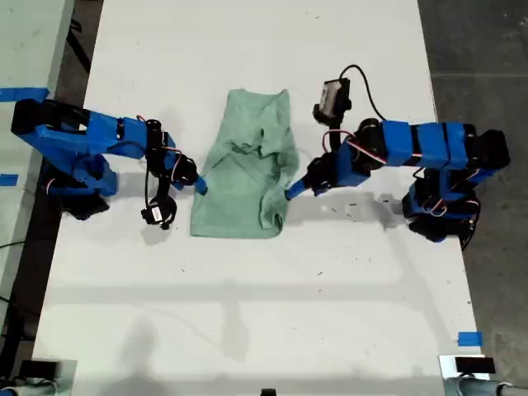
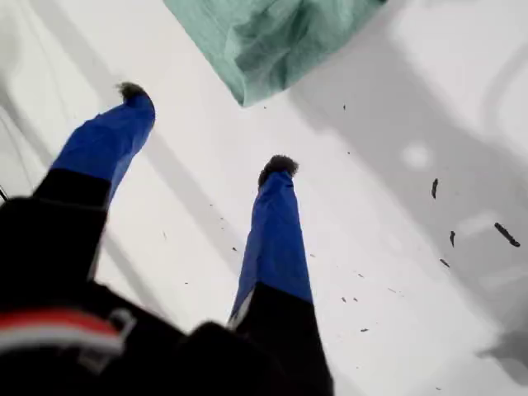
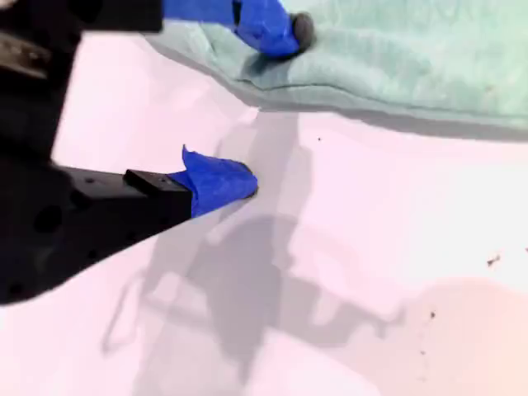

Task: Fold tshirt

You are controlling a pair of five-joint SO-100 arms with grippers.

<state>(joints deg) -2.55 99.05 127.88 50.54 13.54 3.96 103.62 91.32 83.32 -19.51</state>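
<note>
The pale mint-green tshirt (image 1: 246,165) lies crumpled and partly folded in the middle of the white table (image 1: 247,313). My first gripper (image 1: 293,191) comes in from the exterior view's right, just off the cloth's lower right edge. In the first wrist view it (image 2: 206,128) is open and empty, with a tshirt (image 2: 280,33) corner just beyond its fingertips. From the exterior view's left, my second gripper (image 1: 200,185) reaches the cloth's left edge. It (image 3: 276,106) is open: one finger rests over the tshirt (image 3: 412,58) hem, the other lies on the bare table beside it.
Dark specks (image 2: 435,188) dot the table near my first gripper. Blue tape (image 1: 469,338) marks the table at the exterior view's lower right, and more tape (image 1: 25,93) lies past its left edge. Grey floor (image 1: 478,49) borders the table on the exterior view's right.
</note>
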